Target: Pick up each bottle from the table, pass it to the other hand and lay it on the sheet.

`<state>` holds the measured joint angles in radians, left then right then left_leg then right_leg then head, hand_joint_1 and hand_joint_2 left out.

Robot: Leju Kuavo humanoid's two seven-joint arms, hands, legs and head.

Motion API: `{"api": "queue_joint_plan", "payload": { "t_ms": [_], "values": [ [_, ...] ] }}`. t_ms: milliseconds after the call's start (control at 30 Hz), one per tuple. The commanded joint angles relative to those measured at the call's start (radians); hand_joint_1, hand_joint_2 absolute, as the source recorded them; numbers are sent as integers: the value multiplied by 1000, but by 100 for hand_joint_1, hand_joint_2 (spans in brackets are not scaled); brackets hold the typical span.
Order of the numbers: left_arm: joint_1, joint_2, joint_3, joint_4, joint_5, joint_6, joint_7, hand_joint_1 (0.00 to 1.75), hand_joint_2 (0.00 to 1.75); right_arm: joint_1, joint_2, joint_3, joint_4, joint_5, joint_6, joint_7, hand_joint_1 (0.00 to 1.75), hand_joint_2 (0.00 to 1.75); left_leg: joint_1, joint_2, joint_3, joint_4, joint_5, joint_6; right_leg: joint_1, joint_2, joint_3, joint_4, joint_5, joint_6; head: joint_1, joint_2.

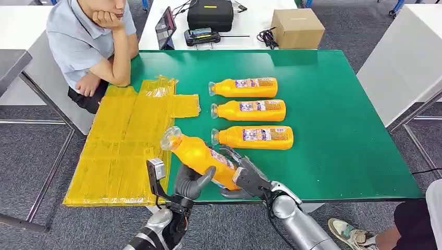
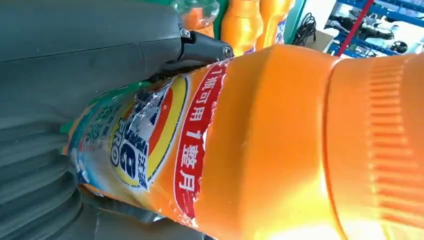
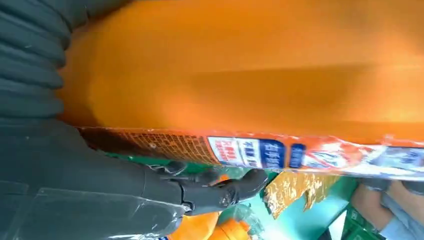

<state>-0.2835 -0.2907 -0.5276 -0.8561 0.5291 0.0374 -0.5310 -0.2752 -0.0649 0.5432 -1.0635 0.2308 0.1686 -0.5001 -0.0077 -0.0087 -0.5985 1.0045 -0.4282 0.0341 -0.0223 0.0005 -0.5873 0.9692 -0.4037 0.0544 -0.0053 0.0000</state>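
An orange bottle [image 1: 200,156] with a clear cap is tilted in the air over the front edge of the green table [image 1: 339,114], cap toward the yellow sheet [image 1: 120,146]. My right hand [image 1: 245,177] grips its labelled lower body, and my left hand [image 1: 190,182] wraps it from below just beside. In the left wrist view the bottle [image 2: 260,150] lies against my left hand [image 2: 75,65]. The right wrist view has the bottle [image 3: 250,75] above my right hand [image 3: 75,190]. Three more orange bottles [image 1: 245,87], [image 1: 250,110], [image 1: 255,137] lie side by side mid-table.
A person [image 1: 94,41] sits at the table's far left corner with an elbow near the sheet. Behind, a white table carries a cardboard box [image 1: 297,28], a black case [image 1: 210,14] and a tablet [image 1: 166,27]. Another person's shoe [image 1: 354,234] is at the lower right.
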Motion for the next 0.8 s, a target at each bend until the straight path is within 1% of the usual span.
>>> {"api": "queue_joint_plan", "payload": {
  "t_ms": [33, 67, 133, 233, 267, 300, 367, 400, 433, 467, 533, 567, 600, 633, 700, 733, 767, 800],
  "values": [
    [0, 31, -4, -72, 8, -1, 12, 175, 175, -19, 8, 6, 50, -13, 5, 6, 0, 175, 1, 2, 3, 0, -1, -2, 1, 1, 3, -1, -1, -2, 0, 0],
    [4, 41, -15, -101, -26, 33, 10, 175, 175, -7, 6, 0, 44, -11, -2, 5, 0, 175, 2, 2, 4, 1, -3, -3, 2, 1, 4, 0, -2, -3, 0, 0],
    [14, 49, -18, -143, -66, 75, 1, 175, 175, 8, 7, -13, 37, -9, -9, 6, 0, 175, 1, 1, 2, 0, -1, -2, 1, 0, 2, 0, -1, -2, 0, 0],
    [23, 61, -28, -199, -118, 112, -4, 175, 175, 25, 8, -24, 34, -8, -13, 5, 0, 175, 2, 1, 3, 0, -2, -2, 2, 0, 4, -1, -1, -3, 0, 0],
    [34, 65, -35, -251, -187, 170, -7, 175, 175, 41, 8, -33, 28, -4, -14, 2, 0, 175, 2, 1, 5, 0, -3, -3, 3, 0, 5, -1, -2, -4, 0, 0],
    [38, 64, -35, -268, -195, 175, 5, 175, 175, 47, 6, -34, 26, -1, -14, 1, 0, 175, 1, 1, 1, 0, -1, -2, 1, 0, 1, 0, -1, -2, 0, 0],
    [7, 89, -81, -269, -443, 372, 0, 175, 175, 68, 8, -53, 20, 9, -24, -6, 0, 175, 1, 0, 1, 0, -1, -2, 1, 0, 1, 0, -1, -2, 0, 0],
    [3, 89, -72, -268, -446, 368, 3, 175, 175, 71, 7, -55, 20, 11, -24, -9, 0, 175, 1, 0, 2, 0, -1, -2, 2, -1, 2, 0, -1, -2, 0, 0],
    [-14, 96, -76, -247, -522, 430, 20, 175, 175, 75, 11, -62, 23, 11, -27, -9, 0, 175, 2, -1, 3, 0, -2, -3, 2, -2, 4, 0, -2, -3, 0, 0],
    [-28, 104, -71, -233, -589, 470, 31, 175, 175, 76, 16, -67, 27, 20, -30, -11, 0, 175, 1, -1, 2, 0, -1, -2, 2, -1, 2, 0, -1, -2, 0, 0],
    [-51, 114, -56, -206, -655, 504, 49, 175, 175, 72, 24, -69, 35, 27, -30, -13, 0, 175, 2, 0, 2, 0, -1, -3, 2, 0, 2, 0, -1, -3, 0, 0],
    [-86, 128, -65, -160, -806, 599, 101, 175, 175, 68, 31, -69, 42, 33, -25, -17, 0, 175, 3, 1, 4, 0, -2, -3, 3, 0, 4, -1, -1, -4, 0, 0],
    [-88, 127, -40, -161, -817, 583, 101, 175, 175, 65, 35, -72, 48, 37, -25, -18, 0, 175, 1, 0, 2, -1, -1, -2, 1, 0, 1, 0, 0, -3, 0, 0],
    [-121, 138, -43, -108, -1015, 661, 176, 175, 175, 54, 41, -69, 61, 44, -17, -23, 0, 175, 1, 2, 2, 0, -1, -2, 1, 1, 1, 0, 0, -3, 0, 0],
    [-149, 147, -8, -67, -1193, 653, 293, 175, 175, 48, 49, -75, 69, 48, -15, -26, 0, 175, 3, 3, 4, 0, -1, -4, 3, 2, 3, 0, 0, -4, 0, 0],
    [-179, 159, -18, -17, -1296, 641, 355, 175, 175, 45, 50, -76, 72, 51, -8, -28, 0, 175, 1, 2, 2, -1, 0, -2, 1, 1, 1, -1, 0, -3, 0, 0],
    [-208, 166, -12, 26, -1406, 641, 432, 175, 175, 40, 52, -78, 74, 55, -4, -29, 0, 175, 3, 2, 4, -1, -1, -4, 3, 1, 3, -1, 0, -4, 0, 0],
    [-211, 165, 5, 27, -1413, 629, 430, 175, 175, 38, 53, -80, 74, 56, -2, -29, 0, 175, 1, 1, 2, -1, 1, -2, 1, 0, 2, -1, 0, -2, 0, 0]
  ]
}}
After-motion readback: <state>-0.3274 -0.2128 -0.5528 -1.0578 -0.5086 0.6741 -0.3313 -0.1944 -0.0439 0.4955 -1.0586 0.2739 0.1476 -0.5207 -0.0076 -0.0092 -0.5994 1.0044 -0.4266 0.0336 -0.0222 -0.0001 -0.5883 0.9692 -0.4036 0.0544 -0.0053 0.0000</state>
